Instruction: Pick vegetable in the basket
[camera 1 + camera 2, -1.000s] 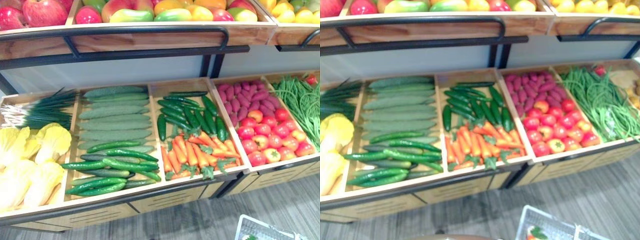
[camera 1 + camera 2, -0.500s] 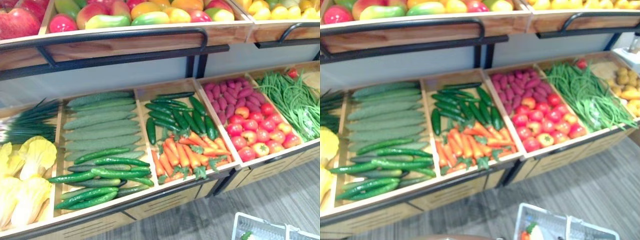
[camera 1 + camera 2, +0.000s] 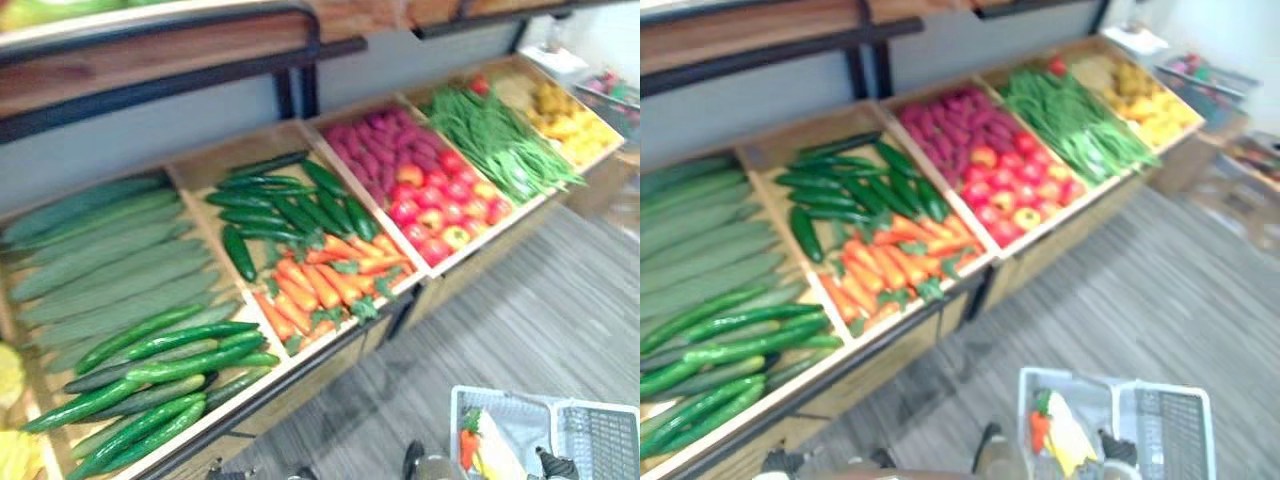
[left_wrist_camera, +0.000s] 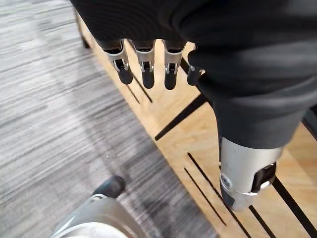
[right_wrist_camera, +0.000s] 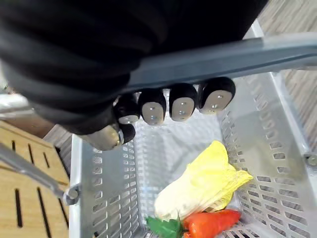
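Left eye view: a wooden stand holds cucumbers at eight o'clock, carrots centre, tomatoes at two; a white basket shows at five, above grey floor. Left wrist view: the left hand hangs empty, fingers straight. Right wrist view: the right hand curls round the basket handle; inside lie a carrot and what looks like cabbage. Probably mid-collection: the next pick needs the left hand reaching the stand.
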Controlling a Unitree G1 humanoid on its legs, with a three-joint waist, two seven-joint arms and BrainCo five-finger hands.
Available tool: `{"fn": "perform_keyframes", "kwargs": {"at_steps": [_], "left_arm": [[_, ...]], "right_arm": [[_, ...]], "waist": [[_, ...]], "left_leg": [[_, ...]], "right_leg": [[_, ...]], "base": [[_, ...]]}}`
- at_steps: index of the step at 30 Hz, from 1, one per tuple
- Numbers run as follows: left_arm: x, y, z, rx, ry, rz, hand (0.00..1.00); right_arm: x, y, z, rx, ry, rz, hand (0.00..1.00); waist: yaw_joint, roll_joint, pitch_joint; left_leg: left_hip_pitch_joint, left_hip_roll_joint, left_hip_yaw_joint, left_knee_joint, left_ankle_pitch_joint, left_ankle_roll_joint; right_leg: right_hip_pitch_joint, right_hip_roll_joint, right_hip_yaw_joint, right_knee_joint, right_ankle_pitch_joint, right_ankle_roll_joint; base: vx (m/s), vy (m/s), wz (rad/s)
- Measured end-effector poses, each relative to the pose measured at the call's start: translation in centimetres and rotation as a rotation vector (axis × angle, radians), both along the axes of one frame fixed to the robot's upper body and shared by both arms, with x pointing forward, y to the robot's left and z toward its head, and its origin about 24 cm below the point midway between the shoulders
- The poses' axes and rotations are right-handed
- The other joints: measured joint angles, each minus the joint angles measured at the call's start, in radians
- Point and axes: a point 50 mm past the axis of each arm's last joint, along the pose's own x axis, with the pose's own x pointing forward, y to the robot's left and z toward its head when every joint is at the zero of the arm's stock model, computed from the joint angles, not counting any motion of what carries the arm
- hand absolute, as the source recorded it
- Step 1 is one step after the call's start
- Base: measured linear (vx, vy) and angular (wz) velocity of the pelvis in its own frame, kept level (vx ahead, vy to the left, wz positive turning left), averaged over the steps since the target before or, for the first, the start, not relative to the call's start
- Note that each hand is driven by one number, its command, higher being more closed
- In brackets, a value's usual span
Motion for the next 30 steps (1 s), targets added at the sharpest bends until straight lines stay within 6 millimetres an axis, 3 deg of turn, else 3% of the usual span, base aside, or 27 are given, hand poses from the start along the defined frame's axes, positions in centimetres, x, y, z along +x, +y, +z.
{"fn": "perform_keyframes", "kwargs": {"at_steps": [2, 4, 6, 7, 8, 9, 10, 12, 14, 15, 16, 17, 18, 19, 20, 21, 22, 24, 25, 26, 27, 28, 29, 30], "left_arm": [[-1.2, 0.7, 0.0, 0.003, 0.032, -0.003, 0.0], [-1.7, 0.6, -0.1, -0.004, 0.048, -0.001, 0.0], [-1.6, 0.9, 0.0, -0.003, 0.047, -0.006, 0.0], [-1.5, 1.1, 0.1, -0.001, 0.043, -0.006, 0.0], [-1.9, 0.0, -0.4, -0.034, 0.06, -0.002, 0.0], [-2.3, -1.1, -0.9, -0.069, 0.076, 0.0, 0.0], [-2.8, -1.9, -1.1, -0.094, 0.089, -0.001, 0.0], [-2.8, -2.0, -1.3, -0.1, 0.108, -0.012, 0.0], [-3.0, -2.1, -1.4, -0.103, 0.121, -0.012, 0.0], [-3.0, -1.6, -1.3, -0.088, 0.12, -0.017, 0.0], [-2.8, -1.5, -1.2, -0.08, 0.112, -0.019, 0.0], [-2.2, -1.9, -1.2, -0.089, 0.099, -0.024, 0.0], [-1.4, -1.8, -1.0, -0.08, 0.077, -0.037, 0.0], [-1.3, -1.8, -1.0, -0.068, 0.075, -0.043, 0.0], [-1.6, -2.0, -1.1, -0.066, 0.085, -0.048, 0.0], [-2.2, -2.3, -1.2, -0.066, 0.101, -0.051, 0.0], [-2.3, -2.0, -1.1, -0.047, 0.105, -0.056, 0.0], [-2.5, -1.2, -0.8, -0.012, 0.095, -0.044, 0.0], [-3.5, -1.1, -0.9, -0.011, 0.118, -0.042, 0.0], [-3.9, -1.4, -1.0, -0.016, 0.131, -0.055, 0.0], [-3.3, -3.1, -1.3, -0.051, 0.119, -0.084, 0.0], [-3.0, -3.8, -1.4, -0.063, 0.107, -0.098, 0.0], [-3.1, -4.1, -1.5, -0.064, 0.115, -0.126, 0.0], [-3.5, -4.6, -1.6, -0.076, 0.124, -0.129, 0.0]], "right_arm": [[0.4, 0.5, -0.2, 0.008, 0.026, 0.052, 1.0], [1.0, 0.7, -0.3, 0.015, 0.025, 0.068, 1.0], [1.4, 0.9, -0.3, 0.021, 0.034, 0.096, 1.0], [1.6, 0.9, -0.2, 0.024, 0.038, 0.101, 1.0], [1.7, 0.1, 0.1, 0.011, 0.038, 0.102, 1.0], [1.7, -0.7, 0.3, -0.008, 0.045, 0.098, 1.0], [1.9, -1.3, 0.6, -0.022, 0.046, 0.104, 1.0], [2.1, -0.9, 0.4, -0.013, 0.074, 0.152, 1.0], [3.1, -0.1, 0.4, -0.017, 0.072, 0.223, 1.0], [3.4, 0.6, 0.3, -0.021, 0.085, 0.277, 1.0], [3.5, 1.0, 0.1, -0.02, 0.095, 0.302, 1.0], [3.6, 1.1, 0.1, -0.023, 0.094, 0.307, 1.0], [3.7, 0.7, 0.3, -0.036, 0.09, 0.304, 1.0], [3.9, 0.4, 0.5, -0.048, 0.086, 0.307, 1.0], [4.0, 0.4, 0.6, -0.054, 0.081, 0.315, 1.0], [4.1, 0.8, 0.6, -0.054, 0.074, 0.338, 1.0], [4.2, 1.9, 0.4, -0.043, 0.06, 0.377, 1.0], [5.6, 3.0, 0.8, -0.051, -0.008, 0.44, 1.0], [6.6, 3.3, 1.3, -0.068, -0.045, 0.473, 1.0], [8.0, 3.6, 2.1, -0.09, -0.1, 0.503, 1.0], [9.0, 3.3, 2.8, -0.119, -0.132, 0.526, 1.0], [9.2, 2.8, 3.1, -0.137, -0.135, 0.529, 1.0], [9.7, 2.2, 3.6, -0.155, -0.151, 0.527, 1.0], [9.4, 1.9, 3.5, -0.157, -0.146, 0.52, 1.0]], "waist": [[0.002, -0.022, -0.009], [0.005, -0.03, -0.014], [0.027, -0.048, -0.026], [0.029, -0.042, -0.024], [0.031, -0.013, -0.041], [0.029, 0.012, -0.055], [0.025, 0.025, -0.076], [0.027, 0.009, -0.084], [0.028, 0.014, -0.087], [0.027, 0.006, -0.088], [0.026, -0.016, -0.077], [0.022, -0.017, -0.075], [0.019, -0.009, -0.071], [0.023, 0.008, -0.063], [0.023, 0.024, -0.059], [0.024, 0.034, -0.057], [0.023, 0.024, -0.045], [0.033, -0.004, -0.041], [0.038, 0.002, -0.028], [0.064, -0.011, -0.008], [0.077, -0.002, -0.004], [0.08, 0.015, 0.004], [0.081, 0.063, 0.016], [0.086, 0.099, 0.016]], "left_leg": [[0.013, 0.009, 0.094, 0.004, 0.002, 0.001], [0.014, 0.026, 0.164, 0.028, 0.001, 0.002], [0.011, 0.062, 0.27, 0.072, -0.007, 0.007], [0.005, 0.09, 0.303, 0.098, -0.009, 0.006], [-0.021, 0.096, 0.322, 0.082, -0.007, 0.005], [-0.022, 0.071, 0.315, 0.015, 0.016, 0.018], [-0.006, 0.055, 0.358, -0.033, 0.078, 0.015], [0.001, 0.062, 0.441, -0.011, 0.091, -0.006], [0.017, 0.121, 0.531, 0.063, 0.094, -0.011], [0.032, 0.2, 0.565, 0.193, 0.09, -0.005], [0.012, 0.282, 0.57, 0.371, 0.044, -0.037], [-0.016, 0.274, 0.551, 0.388, 0.002, -0.06], [-0.081, 0.224, 0.513, 0.36, -0.041, -0.045], [-0.115, 0.173, 0.501, 0.282, -0.025, -0.001], [-0.116, 0.152, 0.508, 0.228, 0.014, 0.043], [-0.081, 0.138, 0.535, 0.173, 0.007, 0.095], [-0.053, 0.146, 0.529, 0.203, 0.02, 0.098], [-0.052, 0.198, 0.373, 0.326, 0.024, 0.092], [-0.073, 0.221, 0.212, 0.42, 0.034, 0.11], [-0.136, 0.221, 0.013, 0.543, 0.043, 0.091], [-0.174, 0.093, -0.19, 0.42, -0.056, -0.053], [-0.181, 0.039, -0.268, 0.328, -0.061, -0.066], [-0.175, -0.028, -0.375, 0.15, 0.024, -0.058], [-0.172, -0.037, -0.405, 0.079, 0.08, -0.075]], "right_leg": [[0.056, -0.041, -0.024, 0.138, -0.009, 0.007], [0.099, -0.069, -0.024, 0.171, 0.005, 0.027], [0.151, -0.106, -0.03, 0.123, 0.068, 0.038], [0.152, -0.08, -0.046, 0.067, 0.042, 0.056], [0.145, -0.048, -0.083, 0.003, 0.04, 0.054], [0.149, -0.031, -0.083, -0.058, 0.028, 0.055], [0.126, -0.049, -0.115, -0.068, -0.028, 0.069], [0.122, -0.042, -0.175, -0.14, -0.079, 0.103], [0.109, 0.002, -0.19, -0.192, -0.085, 0.099], [0.129, 0.021, -0.179, -0.225, -0.099, 0.075], [0.158, 0.044, -0.141, -0.262, -0.115, 0.05], [0.166, 0.034, -0.135, -0.272, -0.118, 0.045], [0.169, 0.028, -0.133, -0.277, -0.118, 0.045], [0.182, 0.035, -0.135, -0.275, -0.119, 0.046], [0.19, 0.045, -0.135, -0.27, -0.121, 0.052], [0.206, 0.056, -0.136, -0.257, -0.135, 0.073], [0.22, 0.034, -0.137, -0.245, -0.156, 0.101], [0.229, 0.047, -0.115, -0.291, -0.147, 0.096], [0.261, 0.064, -0.066, -0.333, -0.142, 0.088], [0.286, 0.054, 0.032, -0.381, -0.141, 0.088], [0.262, 0.013, 0.11, -0.398, -0.131, 0.102], [0.248, 0.009, 0.141, -0.403, -0.123, 0.113], [0.243, 0.024, 0.183, -0.425, -0.113, 0.13], [0.233, 0.053, 0.216, -0.434, -0.113, 0.138]], "base": [[-0.1, 0.051, -1.34], [-0.11, -0.097, -1.41], [-0.14, -0.221, -1.6], [-0.16, -0.276, -1.43], [-0.21, -0.252, -1.27], [-0.28, -0.203, -1.41], [-0.22, -0.234, -1.11], [-0.05, -0.294, -1.21], [0.1, -0.396, -1.29], [0.09, -0.404, -1.01], [0.03, -0.265, -0.59], [-0.05, -0.097, -0.23], [-0.06, 0.048, -0.03], [-0.04, 0.08, -0.13], [0.03, 0.11, -0.41], [0.1, 0.078, -0.36], [0.17, -0.043, -0.74], [0.15, -0.228, -1.12], [0.05, -0.191, -1.88], [0.04, -0.027, -2.34], [0.03, 0.135, -2.15], [0.07, 0.235, -1.79], [0.14, 0.229, -1.38], [0.22, 0.179, -1.08]]}}
